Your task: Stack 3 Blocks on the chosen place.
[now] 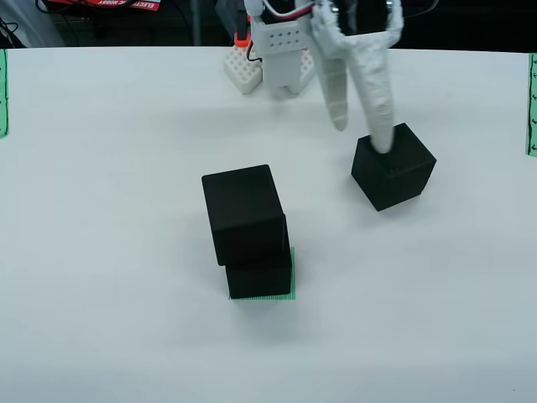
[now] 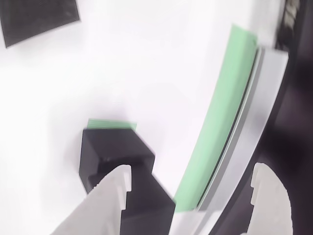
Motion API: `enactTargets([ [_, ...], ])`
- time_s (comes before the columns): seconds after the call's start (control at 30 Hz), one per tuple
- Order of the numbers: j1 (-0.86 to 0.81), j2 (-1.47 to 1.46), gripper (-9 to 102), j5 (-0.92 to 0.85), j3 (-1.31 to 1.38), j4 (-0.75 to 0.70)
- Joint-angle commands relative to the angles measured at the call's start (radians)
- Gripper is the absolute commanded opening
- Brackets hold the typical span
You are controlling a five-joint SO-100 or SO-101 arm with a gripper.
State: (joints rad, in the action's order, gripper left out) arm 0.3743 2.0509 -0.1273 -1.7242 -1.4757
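Observation:
In the view from above, two black blocks stand stacked mid-table, the upper block (image 1: 242, 210) sitting slightly askew on the lower block (image 1: 258, 277). The lower one rests on the chosen place (image 1: 289, 295), a green striped square showing at its base. A third block (image 1: 394, 172) lies alone to the right. My white gripper (image 1: 362, 134) is open, with one fingertip (image 1: 383, 138) over that block's top and the other to its left. In the view that rides on the gripper (image 2: 191, 170), a black block (image 2: 115, 152) sits by the left finger (image 2: 110, 196), a green patch (image 2: 110, 124) behind it.
Narrow green strips run along the table's right edge (image 1: 531, 105) and left edge (image 1: 2, 92). A white breadboard (image 1: 245, 71) and the arm's base sit at the back. In the gripper view a long green strip (image 2: 220, 122) borders the table edge, and a textured black surface (image 2: 39, 17) shows top left.

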Motion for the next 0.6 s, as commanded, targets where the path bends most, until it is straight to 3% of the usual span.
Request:
enactTargets([
  [0.0,0.144,0.041,29,-0.158,-0.02,-0.008],
  [0.37,0.216,0.078,29,-0.583,-0.245,-0.077],
  [0.57,0.202,0.084,29,-0.598,-0.311,-0.049],
])
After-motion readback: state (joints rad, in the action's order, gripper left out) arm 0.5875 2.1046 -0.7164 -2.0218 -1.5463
